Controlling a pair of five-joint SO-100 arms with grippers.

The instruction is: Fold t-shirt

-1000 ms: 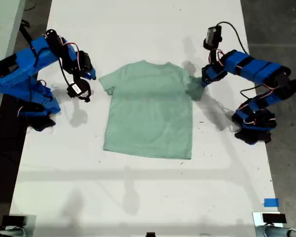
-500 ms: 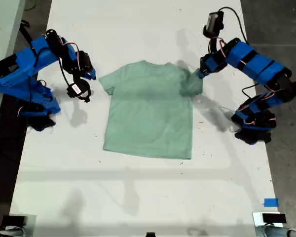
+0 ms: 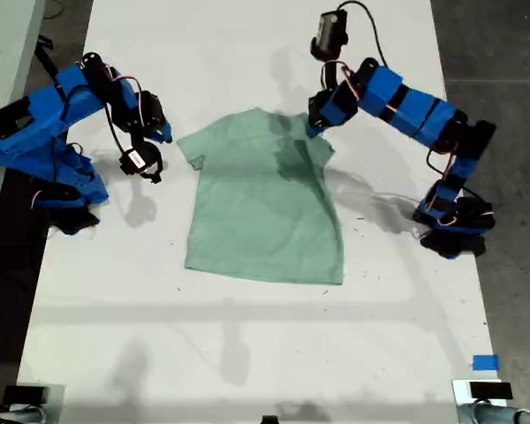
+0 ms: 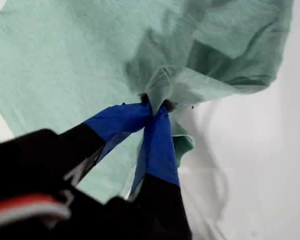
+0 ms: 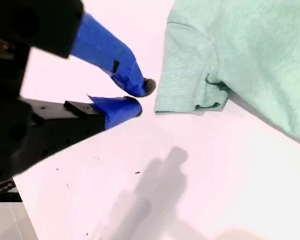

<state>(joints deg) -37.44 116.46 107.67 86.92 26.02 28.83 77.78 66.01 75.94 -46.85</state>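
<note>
— Where was the t-shirt at that moment?

— It lay flat on the white table, between the two arms, with the collar toward the far edge and the long axis running from there toward the near edge. Only the sleeve on the exterior view's right was off the table.

— Which arm had it?

— The first gripper. In its wrist view the two blue fingers were pressed together on a bunch of the sleeve cloth, so it was pinching the t-shirt. The arm reached out long from its base at the exterior view's right, and the gripper hung over the shoulder of the shirt, inside the side edge. The body of the shirt lay from the gripper toward the exterior view's left and toward the near edge.

— And the other one?

— The second gripper hovered just beside the other sleeve, not touching it. Its fingers stood a little apart with nothing between them. That arm was bent, close to its base.

— What was the next move, you think?

— I believe the first gripper had to carry the sleeve more inward and put it down on the chest.
</note>
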